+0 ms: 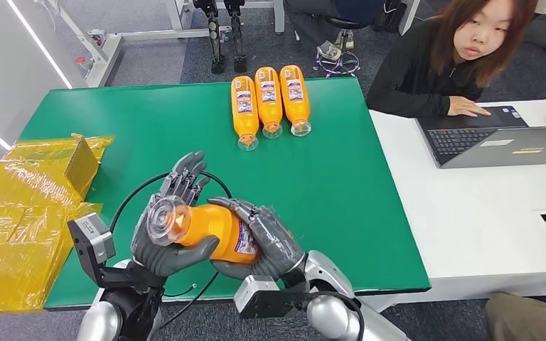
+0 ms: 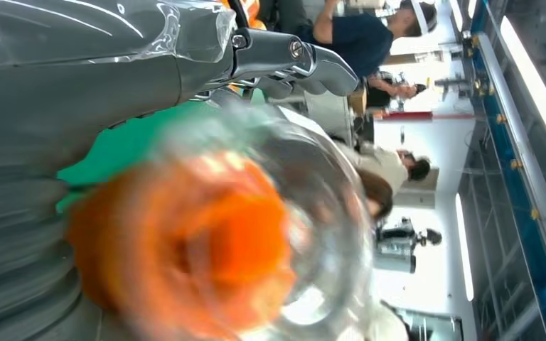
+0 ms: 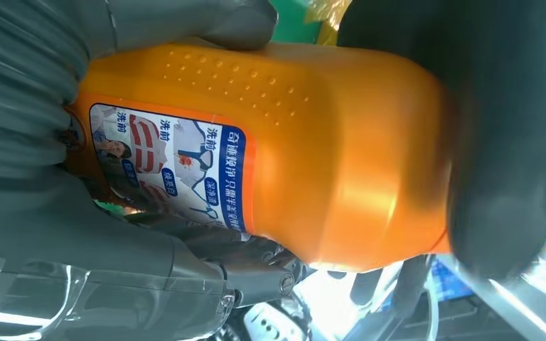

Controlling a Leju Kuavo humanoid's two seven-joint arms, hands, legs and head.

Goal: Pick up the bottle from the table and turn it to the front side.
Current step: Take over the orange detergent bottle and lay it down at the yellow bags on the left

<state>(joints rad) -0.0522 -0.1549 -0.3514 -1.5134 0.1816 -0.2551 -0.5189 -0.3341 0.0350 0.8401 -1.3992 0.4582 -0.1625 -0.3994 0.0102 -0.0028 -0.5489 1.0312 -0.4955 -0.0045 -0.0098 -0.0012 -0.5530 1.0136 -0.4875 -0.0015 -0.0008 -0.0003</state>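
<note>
Orange bottle (image 1: 210, 229) lies sideways above the green table (image 1: 341, 192), gripped by fingers of the right hand (image 1: 266, 238).

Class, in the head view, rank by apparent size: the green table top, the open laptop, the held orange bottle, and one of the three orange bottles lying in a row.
1. Green table top, clearly largest.
2. Open grey laptop.
3. Held orange plastic bottle, in the right hand.
4. One of the three lying orange bottles.

The last two may be equal; the held bottle is nearer the camera, so that order is unsure.

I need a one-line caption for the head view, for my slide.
The right hand holds an orange bottle above the green table.
</note>
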